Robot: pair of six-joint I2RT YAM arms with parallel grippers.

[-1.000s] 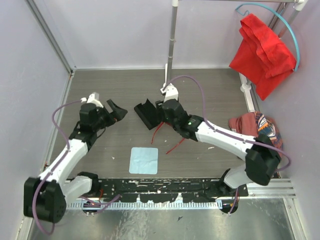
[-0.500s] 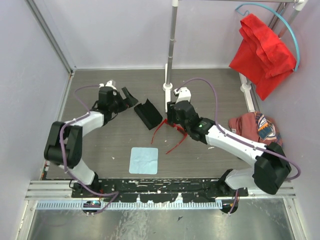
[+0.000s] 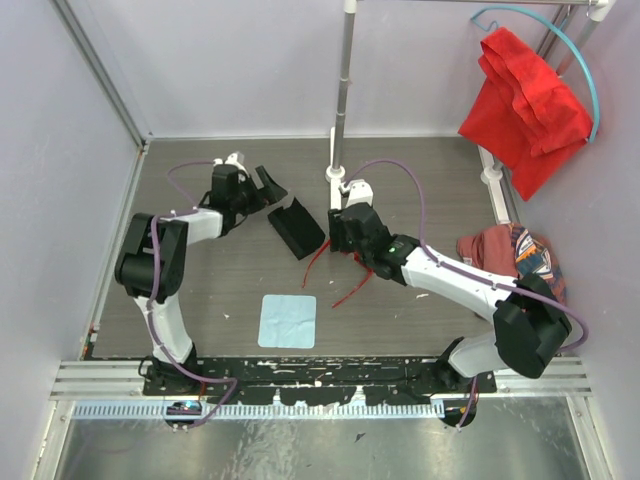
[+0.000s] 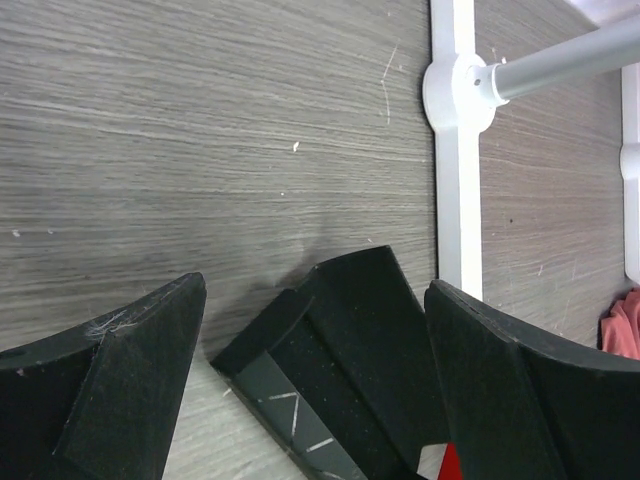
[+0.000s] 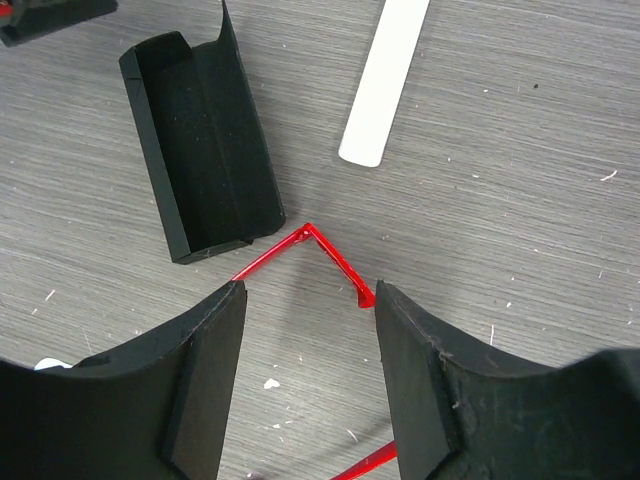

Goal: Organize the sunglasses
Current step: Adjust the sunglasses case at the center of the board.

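Grey wood-grain desk [image 3: 200, 300] fills the floor of a pale-walled cell. The sunglasses [image 5: 335, 262] lie on it near the middle, their thin red frame just beside the open end of the black case [image 5: 200, 140], which sits lid-up and empty. A pale blue cloth [image 3: 287, 320] lies flat, well apart, nearer the arm bases.

The right end effector [image 5: 305, 305] hovers low over the sunglasses with its jaws partly spread. A red corner of the frame shows in the gap, and one red end runs up to the right-hand finger. I cannot tell whether that finger touches it. The left end effector [image 4: 315, 288] stands fully spread at the far end of the case, with nothing pinched.

By my reading, the step in hand is picking up the sunglasses, with the left arm poised to steady the case. The next move calls for closing squarely on the slim frame without flicking it away. The splayed arms likely need folding before it fits inside the case.
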